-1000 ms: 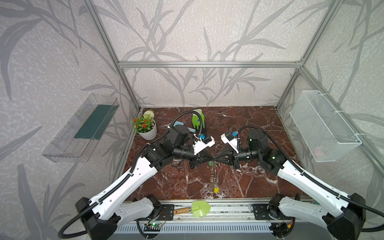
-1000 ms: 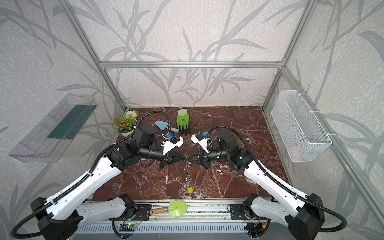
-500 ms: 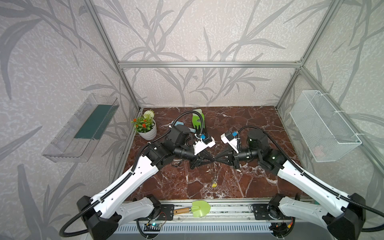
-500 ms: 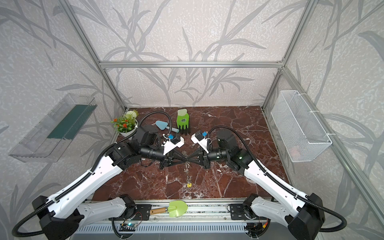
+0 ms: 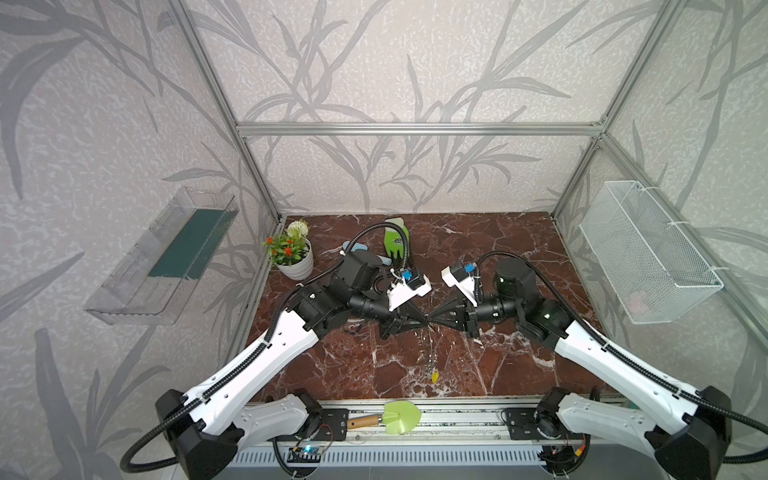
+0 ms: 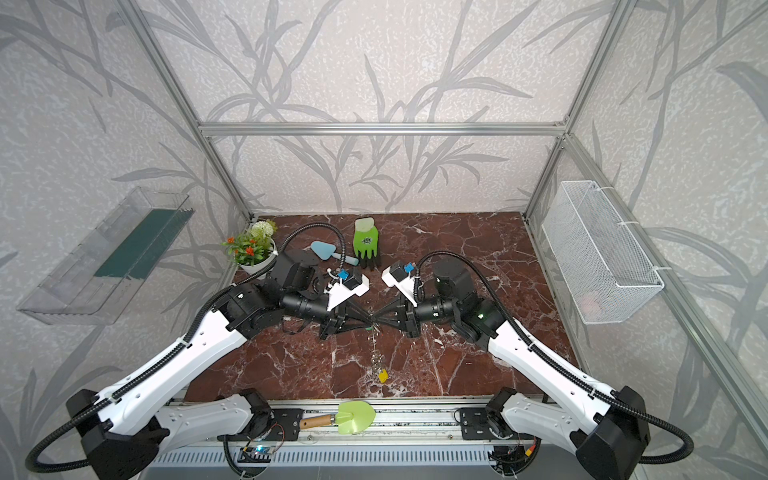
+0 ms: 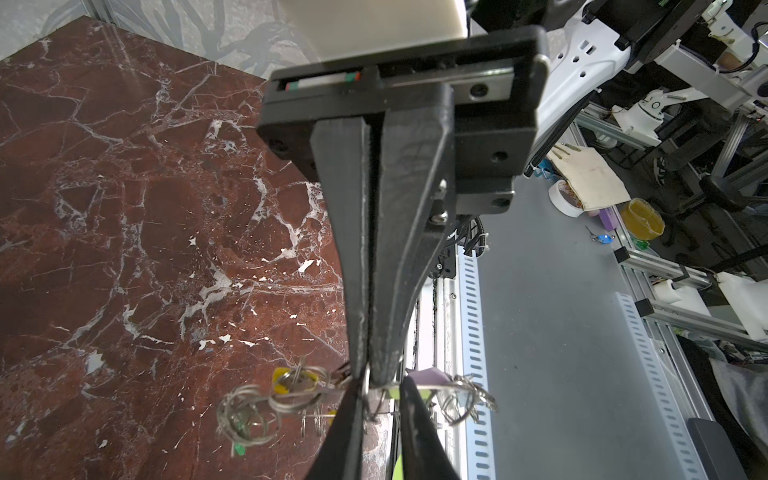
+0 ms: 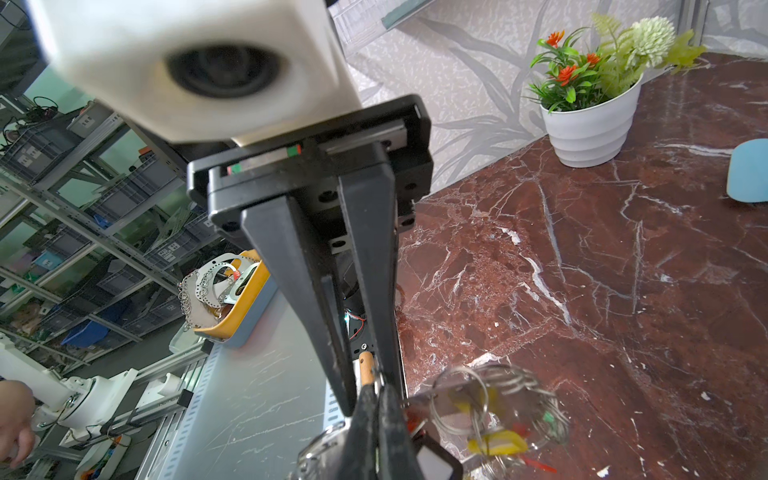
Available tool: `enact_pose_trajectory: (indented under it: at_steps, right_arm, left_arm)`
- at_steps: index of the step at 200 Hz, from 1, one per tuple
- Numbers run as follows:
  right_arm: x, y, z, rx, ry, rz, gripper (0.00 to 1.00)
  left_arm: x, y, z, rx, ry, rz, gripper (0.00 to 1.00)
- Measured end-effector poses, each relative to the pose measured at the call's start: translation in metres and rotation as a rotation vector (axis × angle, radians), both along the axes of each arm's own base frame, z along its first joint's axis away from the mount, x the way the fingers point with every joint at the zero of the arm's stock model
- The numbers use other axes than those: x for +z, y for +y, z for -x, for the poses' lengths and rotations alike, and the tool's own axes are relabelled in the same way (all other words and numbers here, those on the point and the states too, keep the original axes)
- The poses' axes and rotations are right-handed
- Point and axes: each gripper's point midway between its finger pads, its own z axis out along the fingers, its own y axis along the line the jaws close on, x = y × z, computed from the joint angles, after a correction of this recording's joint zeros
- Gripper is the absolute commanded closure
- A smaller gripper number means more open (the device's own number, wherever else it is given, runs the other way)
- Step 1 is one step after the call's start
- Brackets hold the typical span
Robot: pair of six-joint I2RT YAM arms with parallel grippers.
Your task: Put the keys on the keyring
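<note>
Keyring [image 5: 429, 353]: hangs edge-on in mid-air over the middle of the worktop [image 5: 498, 257]. Its top rim sits where your two grippers meet and the rest dangles toward the front edge. It reads the same in both top views [image 6: 376, 353]. Keys [image 7: 299, 388] and small split rings bunch along the rim. The yellow tag [image 5: 435, 376] is lowest; can't tell if it clears the marble. Green tag [image 7: 239, 449] and red tag [image 8: 536, 463] show in the wrist views only, blurred.

R gripper [image 7: 370, 372]: jaws pressed together, tips pinching the keyring's top rim.

L gripper [image 7: 382, 388]: jaws a narrow slit apart, tips either side of the same rim, just beside the R tips. You can't tell whether they bite the metal or only bracket it.

Both grippers are approx. level and tip to tip, with your arms coming in from L and R.

Surroundings:
- White pot w/ flowers [image 5: 296, 266] at back-L corner of the worktop.
- Green glove [image 5: 395, 245] and blue trowel [image 6: 326, 250] at the back, behind the L arm.
- Green trowel w/ wooden handle [image 5: 399, 415] on the front rail, off the marble.
- Wire basket [image 5: 648, 266] on the R wall, clear shelf [image 5: 166, 257] on the L wall.
</note>
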Motion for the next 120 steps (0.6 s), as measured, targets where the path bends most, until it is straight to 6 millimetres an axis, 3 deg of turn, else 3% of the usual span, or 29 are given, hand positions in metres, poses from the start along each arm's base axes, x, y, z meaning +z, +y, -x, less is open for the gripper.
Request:
enact_pose_trajectory:
  at_steps: [24,42,70,83,98,120]
  right_arm:
    - [0.000,0.000,0.000,0.002,0.000,0.000,1.00]
    - [0.001,0.000,0.001,0.005,-0.006,-0.004,1.00]
    - [0.002,-0.001,0.002,0.010,-0.015,-0.006,1.00]
    - [0.002,-0.001,0.002,0.006,-0.018,-0.006,0.84]
    - [0.004,-0.001,-0.002,-0.016,-0.022,-0.008,0.73]
    - [0.008,-0.006,-0.012,-0.075,-0.027,-0.013,0.68]
  left_arm:
    - [-0.002,-0.001,0.000,-0.002,0.010,-0.003,0.91]
    - [-0.003,-0.001,0.000,0.001,0.025,-0.006,1.00]
    - [-0.002,-0.001,0.001,0.001,0.039,-0.002,1.00]
    - [-0.002,-0.002,0.001,0.009,0.048,0.006,1.00]
    - [-0.004,-0.003,0.000,0.020,0.046,0.030,1.00]
    - [-0.014,-0.003,0.001,0.043,0.061,0.058,1.00]
